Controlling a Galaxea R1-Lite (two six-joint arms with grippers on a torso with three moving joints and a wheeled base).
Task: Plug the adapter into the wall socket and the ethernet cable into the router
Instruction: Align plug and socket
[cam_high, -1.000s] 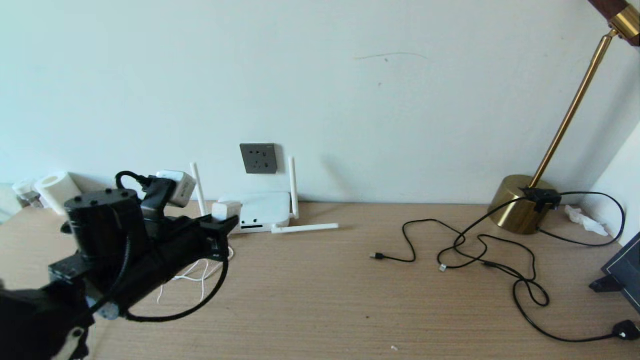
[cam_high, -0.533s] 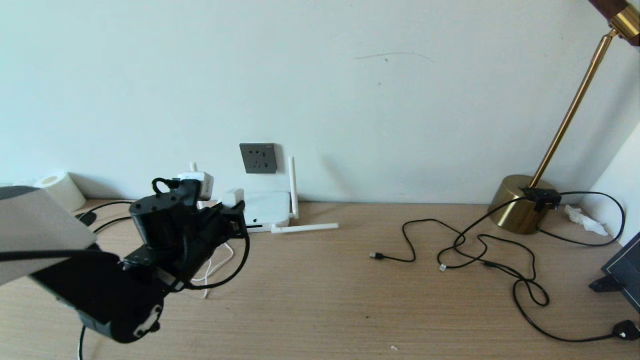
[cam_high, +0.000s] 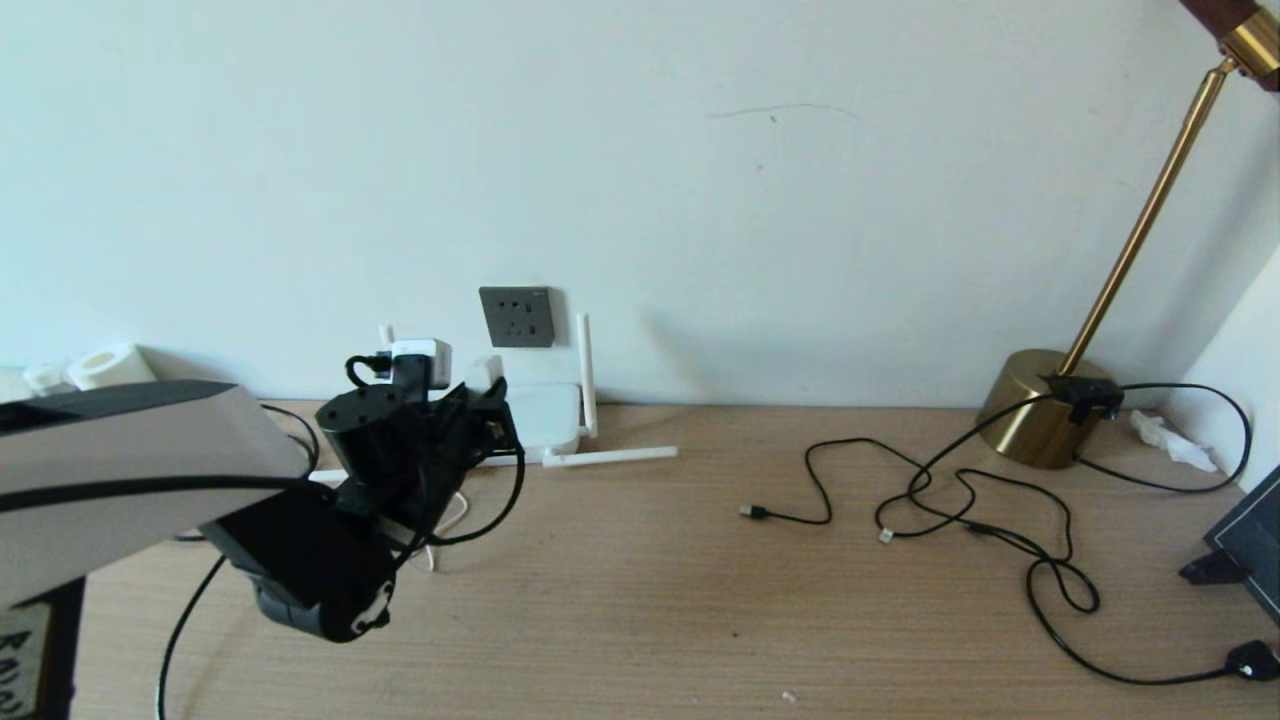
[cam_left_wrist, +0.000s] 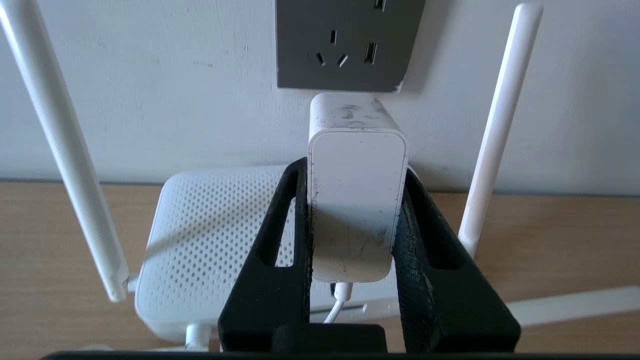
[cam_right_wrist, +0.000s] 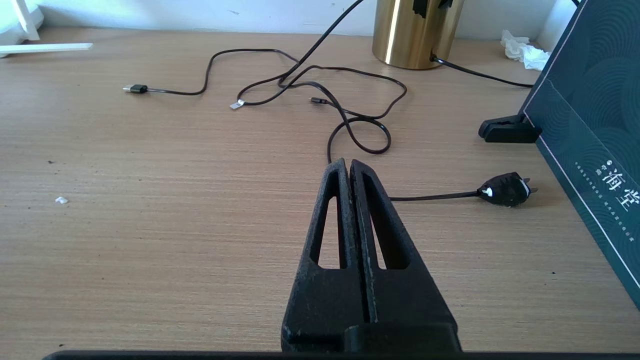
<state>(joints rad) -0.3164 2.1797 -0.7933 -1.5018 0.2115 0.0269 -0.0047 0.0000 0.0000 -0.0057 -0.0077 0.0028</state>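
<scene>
— Carrying the adapter (cam_left_wrist: 356, 195) toward the wall, is it? Where does it sit now?

— Clamped between the two black fingers (cam_left_wrist: 280, 260) of the left gripper (cam_left_wrist: 355, 175), its thin white cord (cam_left_wrist: 340, 302) hanging out of the near end. A second ago the arm held it farther toward nine o'clock and nearer the robot; since then it has swung in toward the wall socket (cam_left_wrist: 345, 45). In the wrist view the adapter's far end sits just under the grey plate, at its six o'clock, near but not yet in.

— So not plugged?

— No. The pin holes are all uncovered, and the brick lies below them. I judge that the approach is nearly done, and that what remains is a lift to hole height and a straight push. I cannot see the prongs, so whether they match the holes is unknown.

— And the router (cam_high: 540, 420)?

— Directly beneath the adapter, flat on the wooden desk (cam_high: 700, 600), with an upright antenna (cam_left_wrist: 495, 125) at three o'clock of the brick and another at nine. They flank the path closely; a sideways drift could knock one.

— The ethernet cable?

— I cannot pick it out with confidence. Thin black cords (cam_high: 960, 500) loop on the desk well off toward three o'clock, near the brass lamp base (cam_high: 1040, 405).

— The other arm?

— The right gripper (cam_right_wrist: 350, 172) hangs over bare desk with its fingers pressed together, empty. That half of the job looks untouched.
</scene>
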